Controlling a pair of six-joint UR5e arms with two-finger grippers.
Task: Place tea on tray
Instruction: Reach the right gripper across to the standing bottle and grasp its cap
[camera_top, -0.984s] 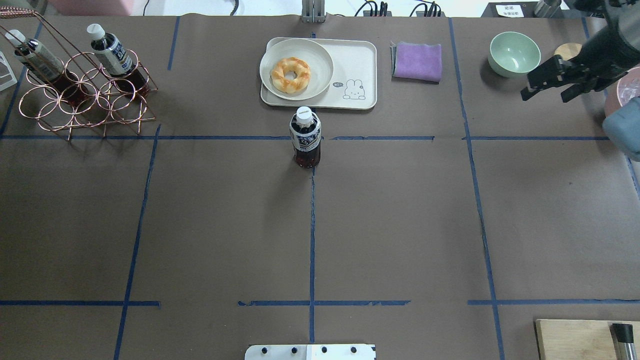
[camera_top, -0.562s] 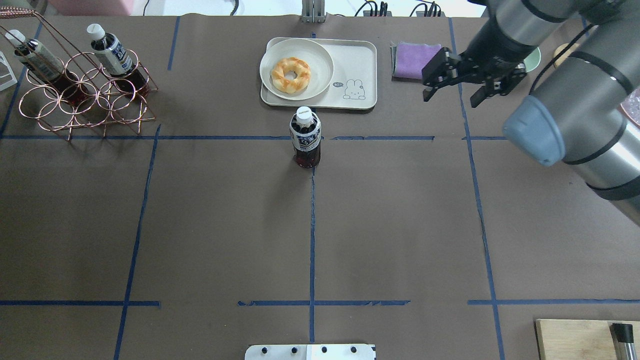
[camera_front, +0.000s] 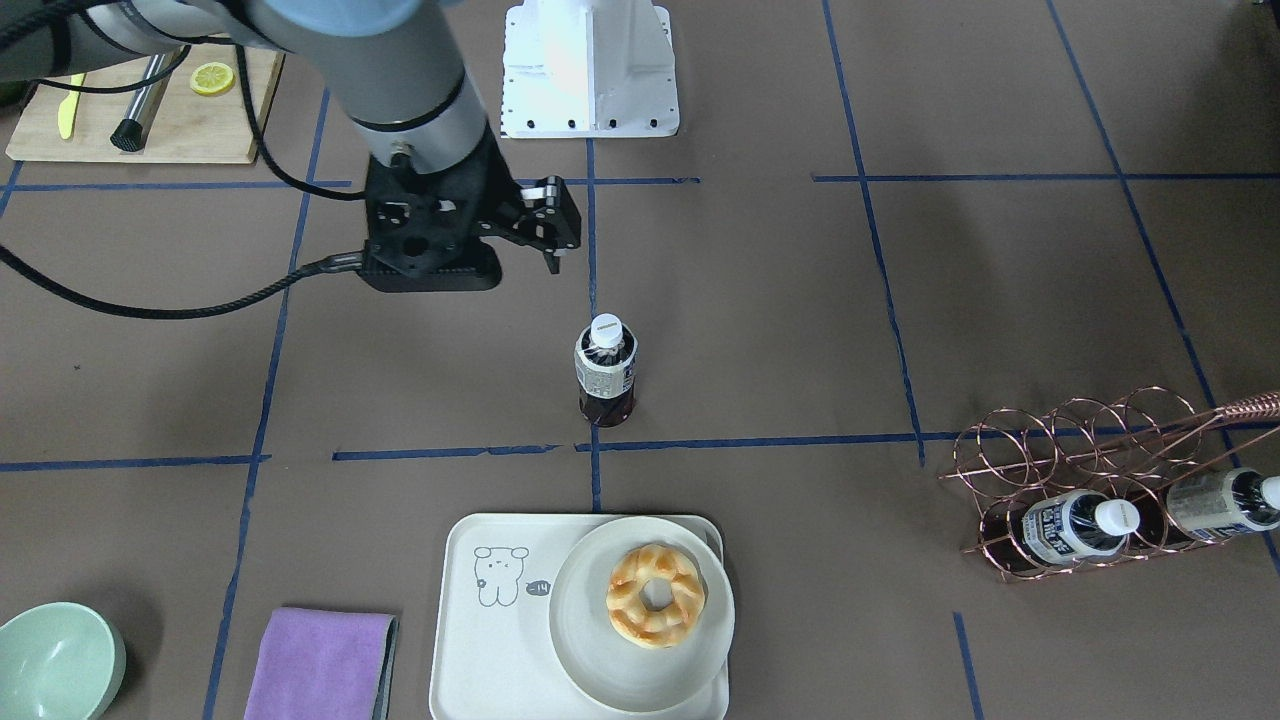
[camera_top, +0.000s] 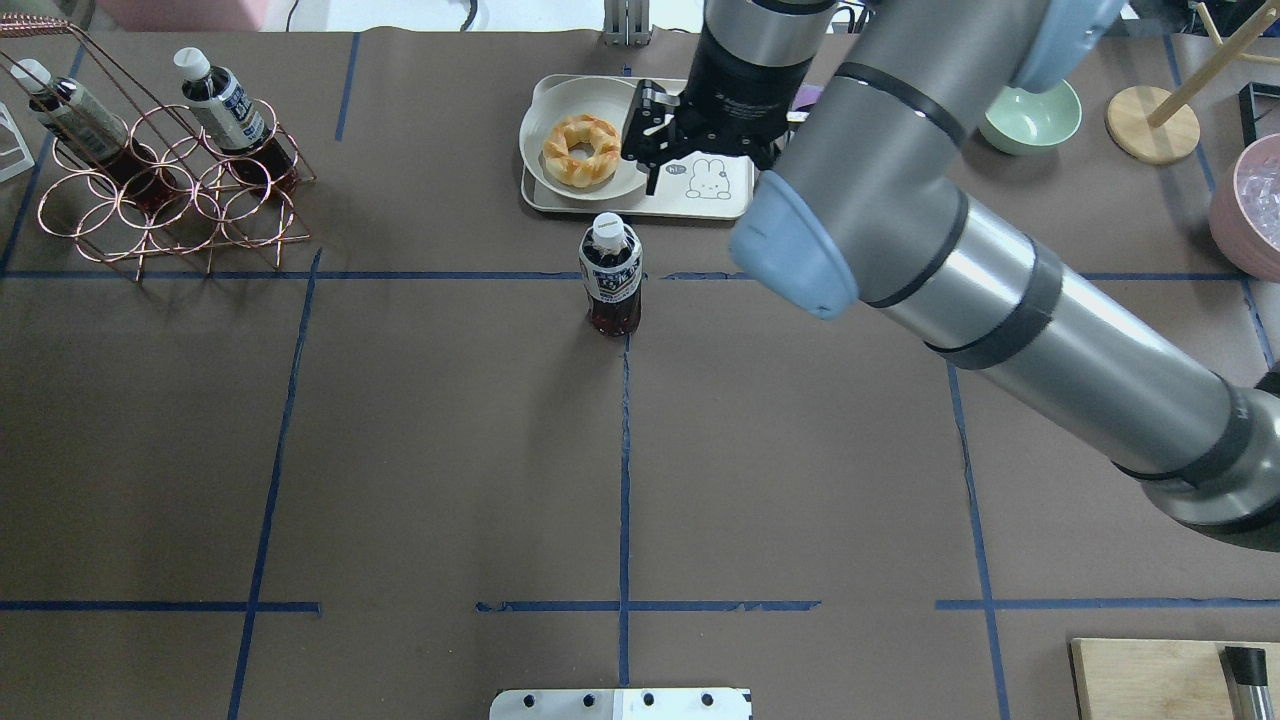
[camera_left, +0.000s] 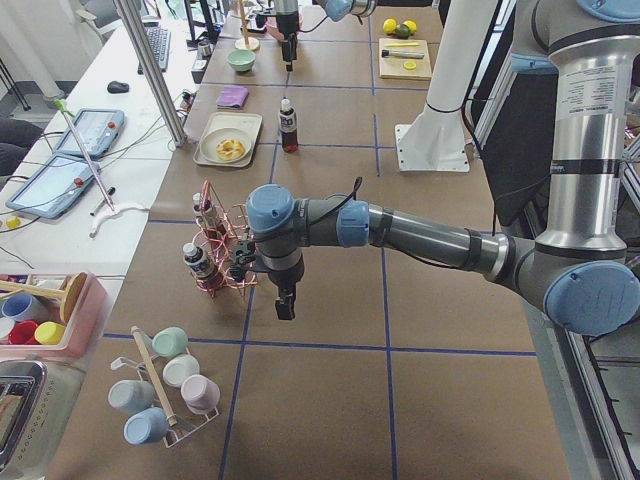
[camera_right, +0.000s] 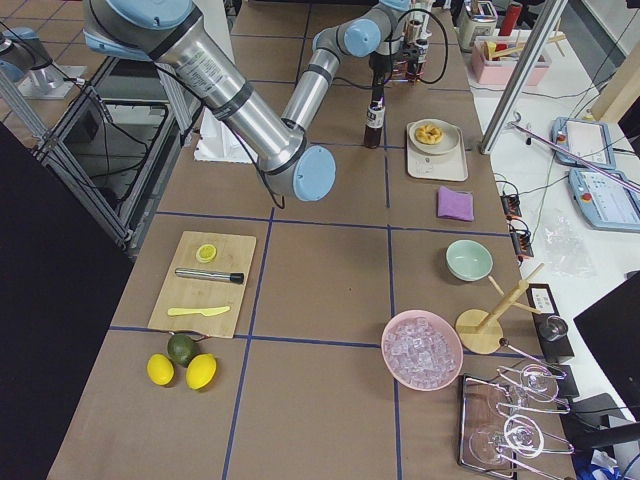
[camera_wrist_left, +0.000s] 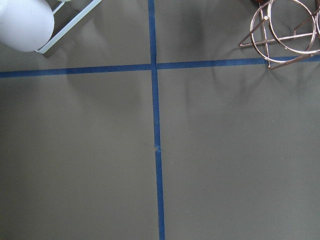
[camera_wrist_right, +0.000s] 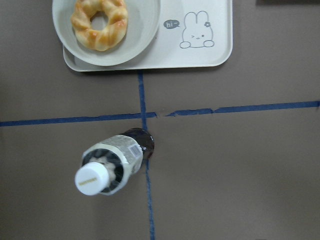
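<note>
The tea bottle (camera_top: 611, 275) stands upright on the table just in front of the cream tray (camera_top: 640, 203); it has a white cap and dark liquid. It also shows in the front view (camera_front: 605, 370) and low left in the right wrist view (camera_wrist_right: 112, 167), with the tray (camera_wrist_right: 210, 55) above it. My right gripper (camera_top: 700, 165) hangs open and empty, high over the bottle and tray area; in the front view (camera_front: 553, 232) it is beside and above the bottle, not touching. My left gripper (camera_left: 285, 305) shows only in the left side view near the rack; it is empty, but I cannot tell whether it is open or closed.
A round plate with a doughnut (camera_top: 580, 150) fills the tray's left half. A copper wire rack (camera_top: 170, 190) with two more bottles stands at far left. A purple cloth (camera_front: 320, 665), a green bowl (camera_top: 1030, 115) and a wooden board (camera_front: 150, 100) lie to the right.
My right arm has swung left from the table's far right edge, past the purple cloth, to above the tray and bottle. The bottle has not moved.
</note>
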